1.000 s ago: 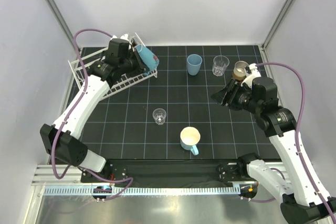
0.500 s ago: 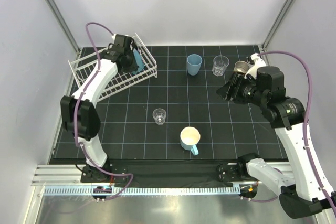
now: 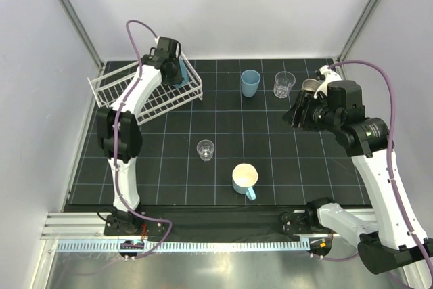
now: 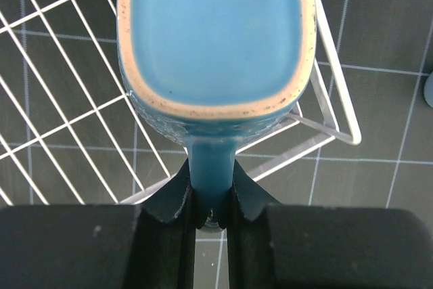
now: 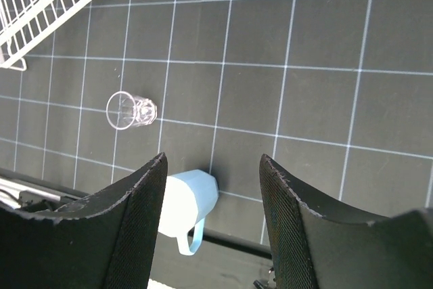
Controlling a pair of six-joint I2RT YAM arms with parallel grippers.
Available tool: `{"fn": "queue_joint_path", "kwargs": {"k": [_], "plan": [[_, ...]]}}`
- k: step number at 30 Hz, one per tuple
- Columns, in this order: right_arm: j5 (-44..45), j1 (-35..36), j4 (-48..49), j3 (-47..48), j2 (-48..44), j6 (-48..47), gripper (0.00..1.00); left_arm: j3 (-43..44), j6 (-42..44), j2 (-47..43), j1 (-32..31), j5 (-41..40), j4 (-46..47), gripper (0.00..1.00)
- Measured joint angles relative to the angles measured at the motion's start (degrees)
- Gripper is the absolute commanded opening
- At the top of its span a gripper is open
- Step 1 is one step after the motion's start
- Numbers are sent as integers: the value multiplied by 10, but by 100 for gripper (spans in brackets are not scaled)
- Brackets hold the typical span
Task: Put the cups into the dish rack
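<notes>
1. pinching the handle of a light blue mug (image 4: 213,32), the left gripper (image 4: 213,211) has its jaws pressed on either side of it. this grip leaves the mug's body free to go down among the wires.
2. the mug hangs at the far right corner of the dish rack (image 4: 54,106). i cannot tell whether it touches the wires yet.
3. the right gripper (image 5: 213,208) hovers over the bench (image 5: 325,99) with jaws spread and nothing between them. it is near the brown metallic cup (image 3: 310,86), probably lined up as its next pick.
4. outside the rack stand a light blue tumbler (image 3: 250,83), a clear glass (image 3: 283,84), a small clear glass (image 3: 205,149) and a second mug (image 3: 245,179).
5. against a second ago, the left arm has stretched further back, carrying the mug deeper toward the rack's far edge. the right arm has shifted only slightly, and the cups on the bench have not moved.
</notes>
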Motion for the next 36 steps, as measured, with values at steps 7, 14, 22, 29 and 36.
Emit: {"fn": "queue_joint_path", "kwargs": {"k": [7,14,22,29,36], "plan": [[6,-12,-6,24,18,-12,59,13,-2,40,1,5,-6,0],[5,-19,-8,30,40,-21,58,23,-1,67,1,5,-9,0],[5,-25,-9,31,44,-23,58,52,-1,90,1,5,-8,0],[5,-29,-8,31,44,-22,59,61,-4,99,1,5,-4,1],[4,-32,-8,31,44,-22,59,56,-11,99,1,0,-5,39]]}}
